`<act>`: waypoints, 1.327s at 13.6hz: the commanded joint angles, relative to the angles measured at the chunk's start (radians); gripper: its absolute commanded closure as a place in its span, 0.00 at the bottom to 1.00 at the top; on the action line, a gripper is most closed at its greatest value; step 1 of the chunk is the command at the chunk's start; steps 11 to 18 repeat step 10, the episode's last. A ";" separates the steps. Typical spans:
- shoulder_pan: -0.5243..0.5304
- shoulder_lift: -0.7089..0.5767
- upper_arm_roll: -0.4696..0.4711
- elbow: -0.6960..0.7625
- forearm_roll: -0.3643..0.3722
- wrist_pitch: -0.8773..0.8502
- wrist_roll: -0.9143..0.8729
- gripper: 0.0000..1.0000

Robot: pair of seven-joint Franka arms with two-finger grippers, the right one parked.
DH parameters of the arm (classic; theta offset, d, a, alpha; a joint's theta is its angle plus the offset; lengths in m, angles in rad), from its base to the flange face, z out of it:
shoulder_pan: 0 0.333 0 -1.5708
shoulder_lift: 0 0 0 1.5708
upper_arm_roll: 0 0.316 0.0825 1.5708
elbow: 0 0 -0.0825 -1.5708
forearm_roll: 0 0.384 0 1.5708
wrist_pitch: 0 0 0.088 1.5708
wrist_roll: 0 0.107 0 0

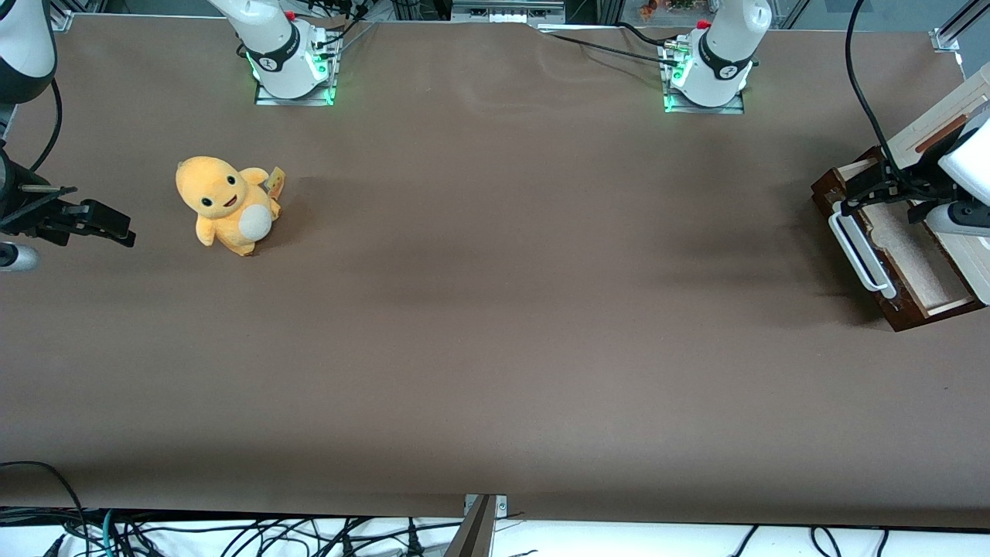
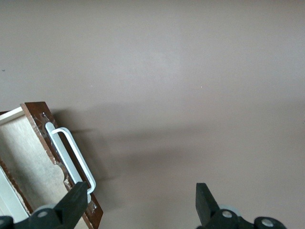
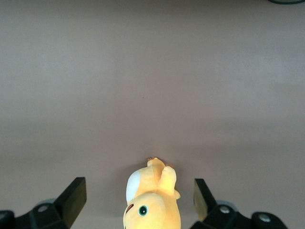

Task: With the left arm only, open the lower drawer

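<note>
Gripper (image 2: 138,202) spread wide, holding nothing, well above the lower drawer (image 1: 897,259), which sits pulled out at the working arm's table end. White handle (image 2: 71,155) lies at ten o'clock from the fingertips. Risk: a finger clips the handle, jolting the cabinet.

Counts on the brown table (image 1: 495,309):
- One lower drawer (image 1: 905,263), pulled out, with one white bar handle (image 1: 857,251) across its front.
- One cream-white cabinet (image 1: 940,116) at the working arm's end.
- One yellow-orange plush toy (image 1: 226,204) toward the parked arm's end, with one tag on it.
- One left arm (image 1: 963,166), carrying one gripper (image 2: 140,198) over the drawer's handle end, its two fingers (image 2: 76,198) spread wide apart.
- Two arm bases with green lights, farther from the front camera.
</note>
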 commanded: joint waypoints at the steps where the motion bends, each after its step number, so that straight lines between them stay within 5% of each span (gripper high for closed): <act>1: -0.017 -0.012 0.004 -0.019 0.037 0.016 0.017 0.00; 18: -0.019 -0.029 -0.002 -0.055 0.053 -0.015 0.024 0.00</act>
